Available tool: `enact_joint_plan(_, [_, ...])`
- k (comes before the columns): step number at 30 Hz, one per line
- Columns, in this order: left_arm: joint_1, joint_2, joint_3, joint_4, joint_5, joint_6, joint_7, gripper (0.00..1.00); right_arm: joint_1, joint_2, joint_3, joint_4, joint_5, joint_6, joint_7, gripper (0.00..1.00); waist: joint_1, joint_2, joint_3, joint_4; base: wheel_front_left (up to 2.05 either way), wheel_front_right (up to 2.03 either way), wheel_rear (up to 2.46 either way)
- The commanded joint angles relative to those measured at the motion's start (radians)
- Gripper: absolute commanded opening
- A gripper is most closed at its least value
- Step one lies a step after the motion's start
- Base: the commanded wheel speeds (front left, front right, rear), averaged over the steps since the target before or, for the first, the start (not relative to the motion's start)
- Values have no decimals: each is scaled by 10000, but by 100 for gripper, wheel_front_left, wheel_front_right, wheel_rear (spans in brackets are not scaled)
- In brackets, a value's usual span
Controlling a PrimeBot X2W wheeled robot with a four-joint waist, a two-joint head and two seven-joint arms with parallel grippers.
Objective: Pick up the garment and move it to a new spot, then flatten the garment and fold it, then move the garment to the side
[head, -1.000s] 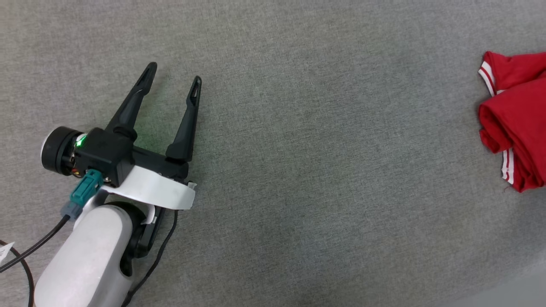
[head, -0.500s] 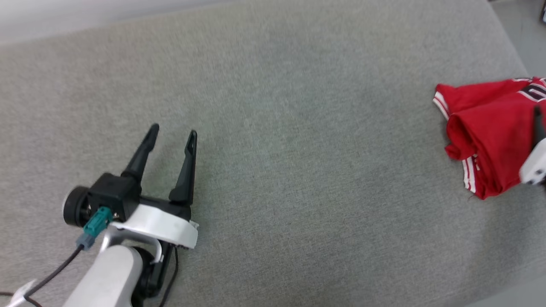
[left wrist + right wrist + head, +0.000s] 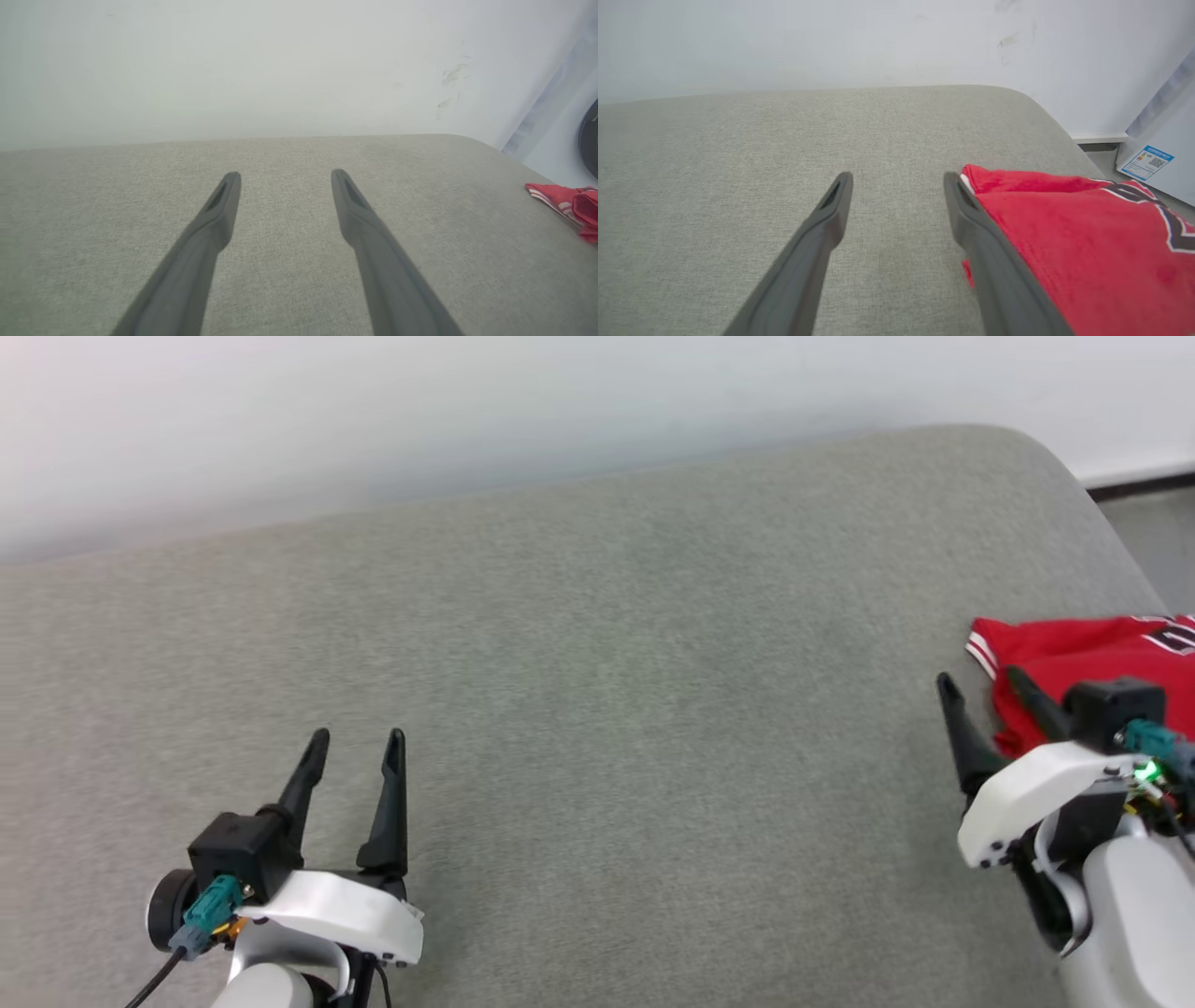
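Lying in a loose red bundle, the garment (image 3: 1074, 649) sits at about 3 o'clock in the head view, on the far right end of the grey cushioned surface (image 3: 597, 709) and near its rounded corner. It is not spread flat: layers are doubled over one another, a striped trim (image 3: 978, 656) shows at its 9 o'clock edge, and part of the black lettering (image 3: 1171, 228) faces up in the right wrist view.

The right gripper (image 3: 980, 679), at 4 o'clock in the head view, has its fingers spread wide with only bare cushion between them. In the right wrist view its 3 o'clock finger runs along the garment's edge; whether it touches the cloth I cannot tell. The left gripper (image 3: 358, 737), at 7 o'clock and well apart from the garment, also stands wide and empty.

The garment looks like light, limp knit cloth. It should sag and unfold when lifted, and a pinch on a single top layer would likely drag the rest behind it. The doubled fold beside the trim looks like the better place to take hold, since closing there would catch several layers at once. On this rough upholstery the cloth may cling rather than slide.
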Motion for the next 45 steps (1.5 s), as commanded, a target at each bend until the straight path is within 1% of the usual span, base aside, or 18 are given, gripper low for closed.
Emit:
enact_joint_plan(1, [178,-21,76,57,-32,81,-68,100,345,98,175,-365,114,-11,-102,100,2,0,-403,490,0,0,0])
enact_joint_plan(4, [350,44,158,80,-27,190,-94,100,765,281,396,-1058,84,-11,-336,100,2,0,-587,772,0,0,0])
enact_joint_plan(9, [486,213,201,122,61,227,-125,100,1593,648,302,-2099,5,-11,-565,100,2,0,-751,1121,0,0,0])
enact_joint_plan(15, [791,244,288,264,-28,329,-147,100,2796,1056,99,-3217,-198,-11,-355,100,2,0,-1185,1171,0,0,0])
enact_joint_plan(20, [1074,276,334,368,-127,309,-181,100,3484,1207,98,-3809,-226,-10,-175,100,2,0,-1563,1184,0,0,0])
enact_joint_plan(26, [1328,149,263,550,-243,243,-201,100,4084,1338,66,-4616,-247,-10,56,100,2,0,-1784,1320,0,0,0])
enact_joint_plan(32, [1347,52,245,745,-299,195,-238,100,4276,1412,41,-4942,-253,-10,239,100,2,0,-1842,1390,0,0,0])
enact_joint_plan(45, [1188,16,268,947,-294,115,-268,100,4300,1450,114,-4932,-123,-10,275,100,2,0,-1836,1335,0,0,0])
